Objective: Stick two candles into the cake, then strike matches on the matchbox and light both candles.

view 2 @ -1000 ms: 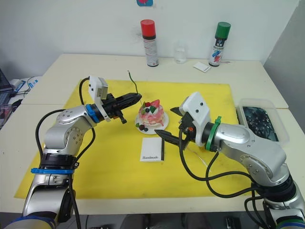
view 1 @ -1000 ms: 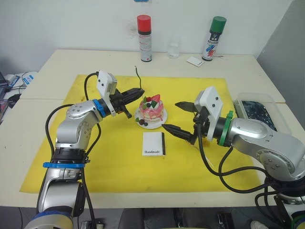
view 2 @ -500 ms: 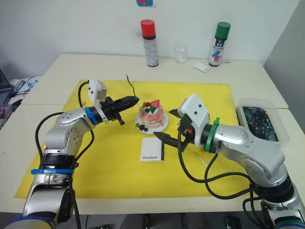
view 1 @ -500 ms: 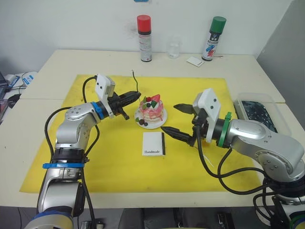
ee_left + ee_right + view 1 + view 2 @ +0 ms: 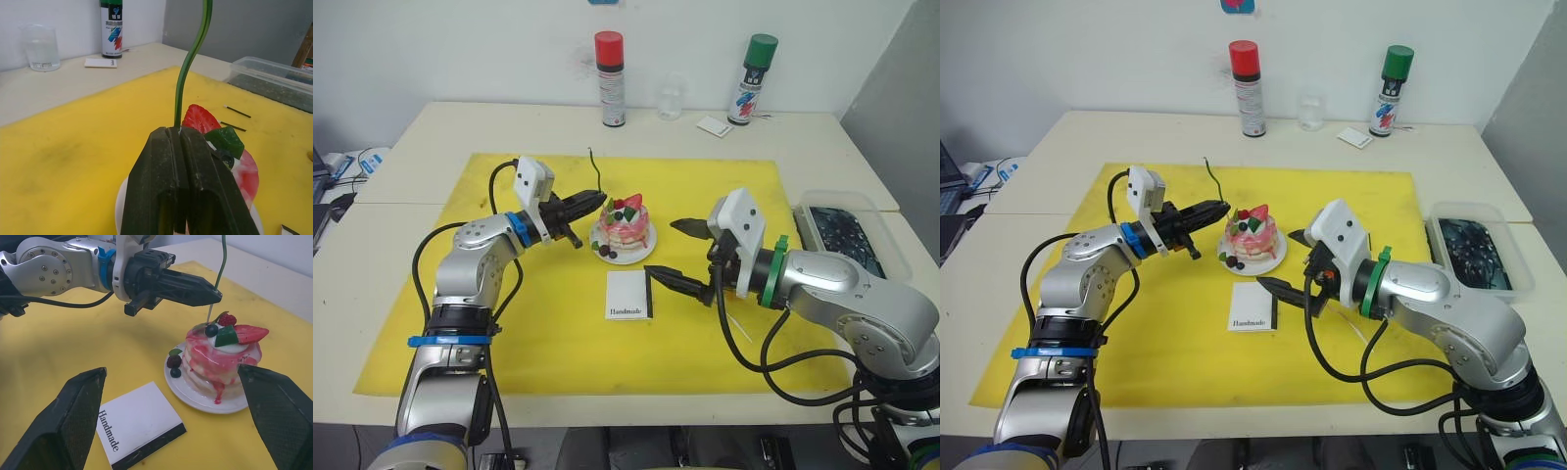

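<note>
- Candle, a thin wavy dark-green stick [image 5: 596,170], stands near upright at frame centre in the left eye view, pinched by the left gripper [image 5: 596,201]; the small round pink-and-white cake [image 5: 625,226] on its white plate [image 5: 644,254] lies just right of the tip; the right gripper [image 5: 666,251] gapes beside the flat white matchbox [image 5: 628,295]
- Left wrist view: fingers clamp the stem; strawberry just beyond
- Right wrist view: the candle's lower end [image 5: 211,312] hovers just above the cake's top, by the blueberry; room overhead is open
</note>
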### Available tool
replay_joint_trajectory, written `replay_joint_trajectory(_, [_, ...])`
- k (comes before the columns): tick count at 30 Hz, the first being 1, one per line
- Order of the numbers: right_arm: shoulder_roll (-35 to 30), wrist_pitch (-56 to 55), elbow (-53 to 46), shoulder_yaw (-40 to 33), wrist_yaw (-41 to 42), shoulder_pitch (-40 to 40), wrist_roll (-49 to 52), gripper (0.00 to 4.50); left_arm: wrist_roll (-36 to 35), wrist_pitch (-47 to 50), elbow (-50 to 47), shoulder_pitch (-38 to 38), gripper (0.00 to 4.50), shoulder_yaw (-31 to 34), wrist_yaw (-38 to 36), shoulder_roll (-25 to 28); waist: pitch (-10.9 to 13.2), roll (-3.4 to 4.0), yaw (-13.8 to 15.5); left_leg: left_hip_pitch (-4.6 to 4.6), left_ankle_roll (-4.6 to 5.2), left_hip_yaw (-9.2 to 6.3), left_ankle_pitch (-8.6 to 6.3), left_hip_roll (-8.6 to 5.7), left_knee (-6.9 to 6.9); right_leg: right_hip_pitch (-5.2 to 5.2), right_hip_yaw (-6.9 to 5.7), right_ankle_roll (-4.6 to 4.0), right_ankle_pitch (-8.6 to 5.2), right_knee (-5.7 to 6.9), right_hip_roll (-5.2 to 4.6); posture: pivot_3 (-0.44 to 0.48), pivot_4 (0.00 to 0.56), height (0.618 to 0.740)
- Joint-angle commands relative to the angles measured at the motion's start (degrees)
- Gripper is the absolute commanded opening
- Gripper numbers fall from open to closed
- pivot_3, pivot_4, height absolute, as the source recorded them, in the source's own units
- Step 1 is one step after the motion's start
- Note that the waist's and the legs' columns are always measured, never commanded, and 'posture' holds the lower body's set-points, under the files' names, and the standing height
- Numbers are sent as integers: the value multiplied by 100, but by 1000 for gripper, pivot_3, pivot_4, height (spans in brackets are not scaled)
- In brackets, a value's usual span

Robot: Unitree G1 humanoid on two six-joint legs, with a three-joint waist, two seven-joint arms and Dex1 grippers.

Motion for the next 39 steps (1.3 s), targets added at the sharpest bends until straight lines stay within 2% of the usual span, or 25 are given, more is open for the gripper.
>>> replay_joint_trajectory(1, [20,-38,-217,-175,40,27,-42,4467,116,-157,-82,27,0,-26,-79,46,0,0,0,0,0,0,0,0,0,0,0,0,0,0,0,0,150,740])
replay_joint_trajectory(16, [52,-75,-246,-176,38,190,-131,4467,643,-1229,439,392,0,-202,12,-350,-1,0,3,2,0,0,0,-1,3,1,0,0,0,6,0,0,150,740])
replay_joint_trajectory(27, [100,-106,-279,-199,50,370,-286,4467,514,-1247,590,378,0,-28,21,-409,-2,-1,8,10,1,0,1,-3,8,7,1,9,5,15,-1,0,150,740])
replay_joint_trajectory(31, [152,-92,-276,-233,23,394,-290,4500,481,-1210,451,369,1220,47,-26,-298,-2,-1,4,12,1,-1,1,-2,8,6,1,9,5,21,0,0,150,740])
replay_joint_trajectory(39, [450,-159,-295,-361,-186,443,-327,4500,341,-987,-159,504,3798,349,-42,292,-2,-1,-5,11,1,0,1,0,5,4,1,9,5,21,0,0,150,740])
